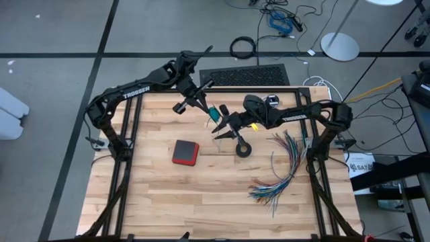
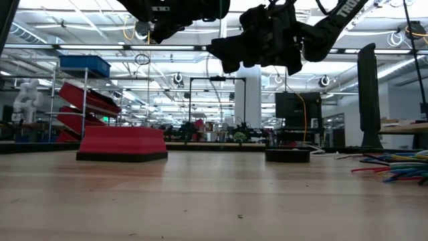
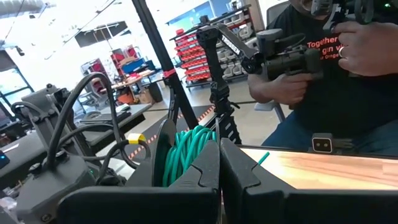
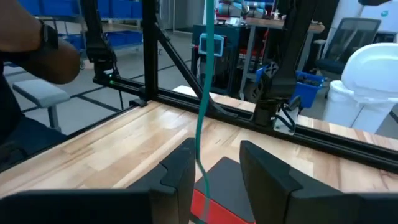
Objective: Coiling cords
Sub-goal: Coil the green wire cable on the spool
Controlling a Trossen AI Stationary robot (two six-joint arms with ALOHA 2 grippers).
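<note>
Both arms hang raised over the far middle of the wooden table [image 1: 201,195]. The left gripper [image 1: 191,102] has its fingers [image 3: 199,174] pressed nearly together, and a bunch of teal-green cord [image 3: 186,152] loops rises right behind them; whether the fingers actually pinch the cord is hidden by their own dark bodies. From above, only a small patch of that teal-green cord [image 1: 213,113] shows between the two grippers, the rest covered by the arms. The right gripper [image 1: 225,131] sits just beside it, its fingers [image 4: 180,174] standing apart, with a single strand of teal cord [image 4: 202,93] hanging straight down through the gap and passing close by one finger; contact cannot be made out. Below it lies a red block [image 1: 185,152] on a black base. The white cord cannot be picked out for certain anywhere on the table. A small black ring [image 1: 243,149] lies flat near the right arm, and a fan of multicoloured wires [image 1: 279,171] spreads toward the right edge. In the low view the grippers are cut off at the top as dark silhouettes. Beyond the table a person in a dark shirt [image 3: 323,74] holds a black device, the head cropped away.
</note>
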